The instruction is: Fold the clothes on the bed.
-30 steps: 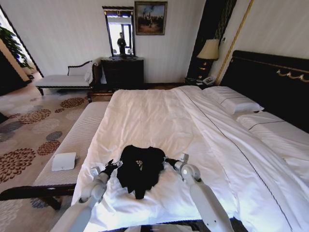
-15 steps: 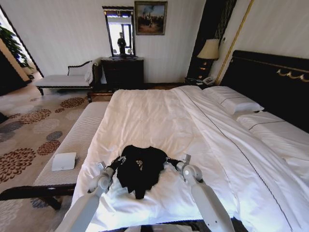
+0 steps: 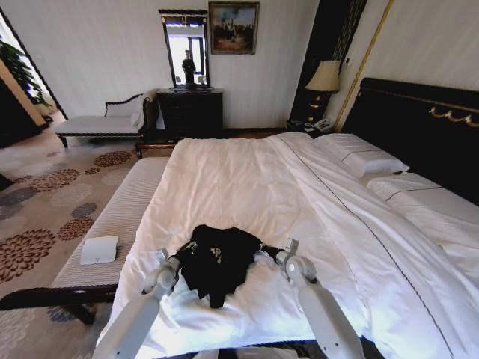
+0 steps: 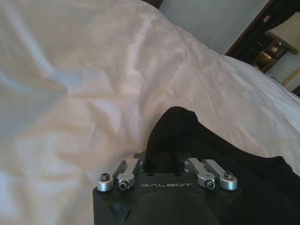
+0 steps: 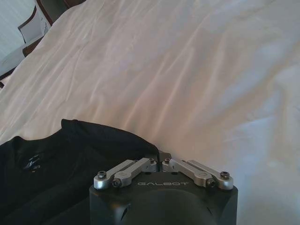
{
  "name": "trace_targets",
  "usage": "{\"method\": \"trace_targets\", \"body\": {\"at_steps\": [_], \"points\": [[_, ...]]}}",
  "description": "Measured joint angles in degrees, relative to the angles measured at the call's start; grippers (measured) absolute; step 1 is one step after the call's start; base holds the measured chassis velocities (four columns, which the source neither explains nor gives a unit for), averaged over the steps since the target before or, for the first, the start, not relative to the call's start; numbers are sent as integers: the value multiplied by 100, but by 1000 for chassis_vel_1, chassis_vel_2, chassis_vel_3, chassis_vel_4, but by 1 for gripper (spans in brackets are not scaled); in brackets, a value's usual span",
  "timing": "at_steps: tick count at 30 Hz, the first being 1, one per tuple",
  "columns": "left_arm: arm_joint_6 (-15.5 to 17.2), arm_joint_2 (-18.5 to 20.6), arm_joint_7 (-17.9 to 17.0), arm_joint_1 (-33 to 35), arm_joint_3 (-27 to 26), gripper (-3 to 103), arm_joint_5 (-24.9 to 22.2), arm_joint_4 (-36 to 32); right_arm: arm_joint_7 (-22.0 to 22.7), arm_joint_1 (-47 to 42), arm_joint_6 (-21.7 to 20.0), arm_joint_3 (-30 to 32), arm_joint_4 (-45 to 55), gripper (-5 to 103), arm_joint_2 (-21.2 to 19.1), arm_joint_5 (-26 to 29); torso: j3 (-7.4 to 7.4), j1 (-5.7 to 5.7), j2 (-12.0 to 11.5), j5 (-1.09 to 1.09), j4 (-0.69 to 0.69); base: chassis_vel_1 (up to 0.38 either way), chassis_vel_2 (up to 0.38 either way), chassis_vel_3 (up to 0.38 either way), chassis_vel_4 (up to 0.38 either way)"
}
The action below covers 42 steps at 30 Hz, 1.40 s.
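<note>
Left pincer [image 3: 185, 249] [image 3: 263, 250] moved inward and closing, right clenched on bunched black T-shirt [image 3: 218, 260].

bright daylight | glare on bed [image 3: 247, 179] | wide-angle edge bending

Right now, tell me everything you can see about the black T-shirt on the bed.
The black T-shirt is soft cloth, bunched into a rumpled heap rather than spread flat, with a bit of white lettering showing near its middle. It lies on the white duvet at the near end of the bed. The left gripper is closing on a raised fold at one side, and the right gripper is shut on the cloth edge at the opposite side. A narrow tail of fabric trails toward the robot.
</note>
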Motion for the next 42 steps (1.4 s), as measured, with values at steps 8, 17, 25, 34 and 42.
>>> {"method": "trace_targets", "body": {"at_steps": [8,17,25,34,42], "points": [[11,-20,-100,25,-32,3,-2,-36,-17,3,14,-7,-12,0,5,-6,0,0,0,0,-1,0,0,0,0],[2,52,-161,101,-154,1,-35,-226,-10,-65,15,-10,145,0,-2,-7,0,0,0,-1,-1,0,0,0,0],[-15,543,-212,587,-561,1,-102,-1241,52,-348,15,154,947,0,-125,85,0,-1,0,-1,0,0,0,0,0],[-63,772,-264,1123,-991,1,-136,-2379,192,-571,8,249,1838,0,-216,154,-1,0,0,-1,0,0,0,0,0],[-74,1071,-402,1212,-1214,1,-213,-3082,237,-368,77,388,2263,0,-460,156,0,-2,0,0,-1,0,0,0,0]]}}
